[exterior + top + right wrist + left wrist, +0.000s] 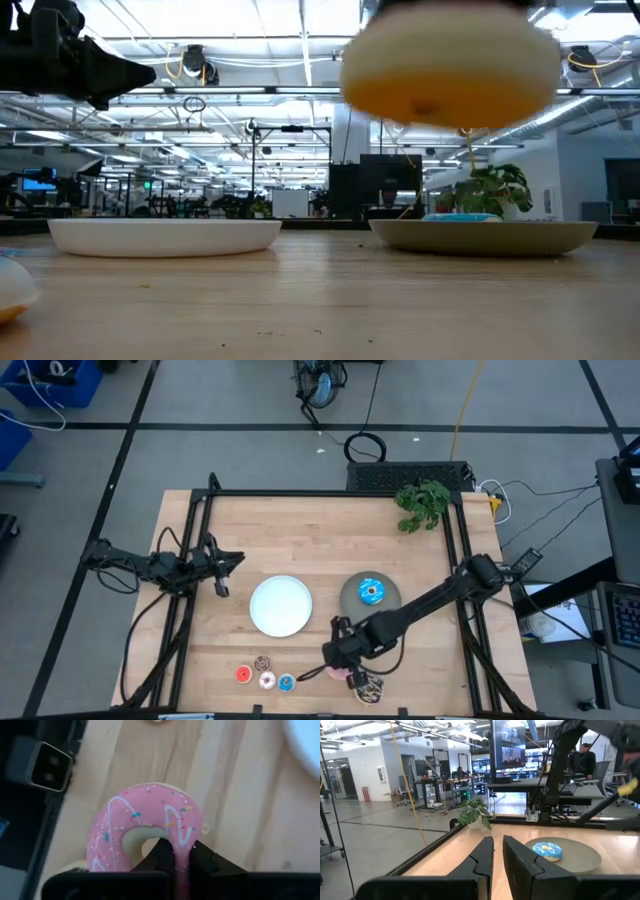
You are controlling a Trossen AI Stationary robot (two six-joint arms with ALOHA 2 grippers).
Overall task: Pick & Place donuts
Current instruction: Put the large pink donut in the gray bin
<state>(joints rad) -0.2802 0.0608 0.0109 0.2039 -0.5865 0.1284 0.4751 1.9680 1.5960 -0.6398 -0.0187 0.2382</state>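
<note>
While the blue donut (372, 591) already lies on the grey plate (350, 598), I have the right gripper (179, 858) clamped on the rim of the pink donut (145, 827) near the table's front edge, and the low view suggests it hangs clear of the wood. The sprinkled brown donut (368, 686) sits just beside it on the table. Four tiny donuts (264, 674) wait in a cluster at the front, and the white plate (280, 605) holds nothing. My left gripper (498, 857), fingers nearly together and holding nothing, idles at the table's left side. By my count, one is placed and six remain.
</note>
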